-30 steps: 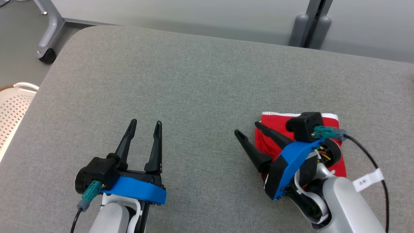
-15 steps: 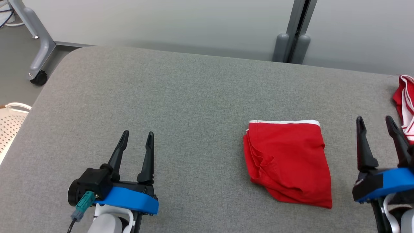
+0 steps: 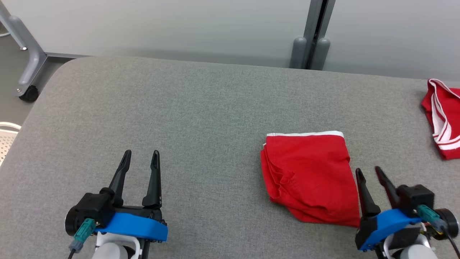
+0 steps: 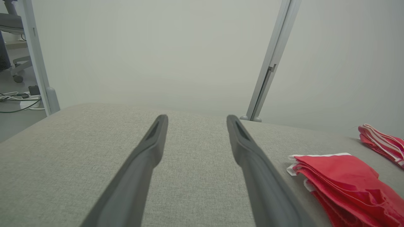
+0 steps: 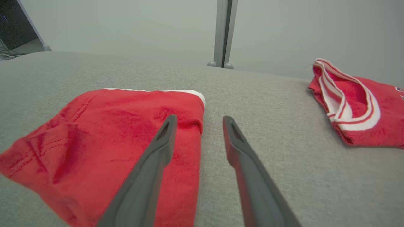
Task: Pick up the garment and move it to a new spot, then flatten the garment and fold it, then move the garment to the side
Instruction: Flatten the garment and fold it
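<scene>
The folded red garment with a white band along its far edge lies on the grey padded table, right of centre. It also appears at the right of the left wrist view as the red garment and at the left of the right wrist view as the garment. My right gripper stands open just off its right edge, holding nothing; in its own wrist view the gripper has one finger over the cloth's edge. My left gripper is open and empty, well left of the garment.
A second red garment with white stripes lies at the table's far right, seen too in the right wrist view. A grey post stands behind the table. A wheeled frame leg and a white perforated basket are at the left.
The head camera has shifted, bringing the striped garment into view. My right gripper came off the folded garment, swung out to its right, then drew back beside its right edge. The left gripper stayed open.
</scene>
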Robot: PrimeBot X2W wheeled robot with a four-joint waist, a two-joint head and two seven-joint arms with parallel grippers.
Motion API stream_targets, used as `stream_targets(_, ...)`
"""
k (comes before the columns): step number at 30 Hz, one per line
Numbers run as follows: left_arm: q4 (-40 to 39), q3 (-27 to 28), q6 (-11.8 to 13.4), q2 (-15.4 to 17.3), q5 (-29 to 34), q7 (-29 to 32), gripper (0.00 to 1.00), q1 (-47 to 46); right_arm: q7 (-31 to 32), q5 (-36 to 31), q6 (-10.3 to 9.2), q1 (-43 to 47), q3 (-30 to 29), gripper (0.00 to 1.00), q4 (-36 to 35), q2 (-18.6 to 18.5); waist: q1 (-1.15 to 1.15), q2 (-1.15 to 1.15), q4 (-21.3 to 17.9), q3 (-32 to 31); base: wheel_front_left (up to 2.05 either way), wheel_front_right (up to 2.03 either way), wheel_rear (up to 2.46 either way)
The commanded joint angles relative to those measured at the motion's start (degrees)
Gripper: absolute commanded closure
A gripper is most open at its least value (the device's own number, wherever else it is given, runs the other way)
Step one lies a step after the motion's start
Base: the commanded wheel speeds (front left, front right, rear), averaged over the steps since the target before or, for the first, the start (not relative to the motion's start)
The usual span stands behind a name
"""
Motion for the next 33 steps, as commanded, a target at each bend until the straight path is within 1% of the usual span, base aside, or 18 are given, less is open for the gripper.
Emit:
stream_targets(1,-0.3,-0.5,-0.1,0.0,0.3,-0.2,0.0,-1.0,-0.4,-1.1,0.01,-2.6,1.8,1.0,2.8,-0.1,0.0,0.0,0.6,0.8,0.0,0.0,0.0)
stream_targets(4,-0.4,-1.0,-0.1,-0.1,0.3,-0.2,0.0,-1.6,-1.8,-2.4,0.01,-5.8,5.3,1.0,8.2,-0.1,0.0,0.0,1.6,1.7,0.0,0.0,0.0)
stream_targets(7,-0.3,-1.2,-0.1,-0.1,0.0,-0.2,0.0,-1.9,-3.2,-2.5,0.01,-8.2,11.2,1.0,14.0,-0.1,0.0,0.0,2.4,2.2,0.0,0.0,0.0)
stream_targets(11,0.1,-1.0,-0.1,-0.1,-0.2,-0.2,0.0,-1.9,-4.5,0.4,0.01,-9.9,21.0,1.0,19.3,-0.2,0.0,0.0,3.2,2.1,0.0,0.0,0.0)
stream_targets(14,0.2,-0.7,-0.1,-0.2,-0.2,-0.2,0.0,-1.5,-3.8,4.3,0.01,-10.0,28.3,1.0,21.6,-0.2,0.0,0.0,3.3,1.8,0.0,0.0,0.0)
stream_targets(17,0.1,-0.3,-0.1,-0.3,0.0,-0.2,0.0,-1.2,-3.5,7.9,0.01,-10.6,36.7,1.0,21.7,-0.1,0.0,0.0,2.8,1.4,0.0,0.0,0.0)
stream_targets(20,-0.1,-0.1,-0.1,-0.4,0.2,-0.2,0.0,-1.1,-4.2,12.1,0.0,-11.4,42.4,1.0,20.0,-0.3,0.0,0.0,2.0,1.1,0.0,0.0,0.0)
stream_targets(22,-0.2,0.2,-0.1,-0.3,0.3,-0.2,0.0,-0.9,-5.2,15.4,0.01,-11.8,43.8,1.0,17.7,-0.2,0.0,0.0,1.3,0.8,0.0,0.0,0.0)
stream_targets(25,-0.2,0.7,-0.1,-0.1,0.4,-0.2,0.0,-0.7,-7.5,18.9,0.01,-12.1,41.7,1.0,13.2,-0.2,0.0,0.0,0.1,0.3,0.0,0.0,0.0)
stream_targets(26,-0.2,0.8,-0.1,-0.1,0.5,-0.2,0.0,-0.5,-8.2,19.5,0.01,-12.1,40.4,0.61,11.4,-0.2,0.0,0.0,-0.3,0.1,0.0,0.0,0.0)
stream_targets(27,-0.3,1.2,-0.1,0.0,0.5,-0.2,0.0,-0.3,-9.0,19.3,0.01,-12.1,38.5,0.0,9.3,-0.2,0.0,0.0,-0.9,-0.2,0.0,0.0,0.0)
stream_targets(29,-0.3,1.6,-0.1,0.0,0.5,-0.2,0.0,0.2,-9.9,19.3,0.01,-10.8,33.6,0.0,5.4,-0.2,0.0,0.0,-1.8,-0.8,0.0,0.0,0.0)
stream_targets(31,-0.3,2.3,0.0,0.0,0.7,-0.2,0.0,0.7,-10.1,17.6,0.01,-9.0,28.4,0.0,1.9,-0.2,0.0,0.0,-2.8,-1.3,0.0,0.0,0.0)
stream_targets(32,-0.3,2.3,0.0,0.0,0.7,-0.2,0.0,0.7,-10.1,17.6,0.01,-9.0,28.4,0.0,1.9,-0.2,0.0,0.0,-2.8,-1.3,0.0,0.0,0.0)
stream_targets(33,-0.4,2.8,0.0,-0.1,0.7,-0.2,0.0,0.9,-9.9,16.6,0.01,-8.2,25.7,0.0,0.3,-0.2,0.0,0.0,-3.4,-1.7,0.0,0.0,0.0)
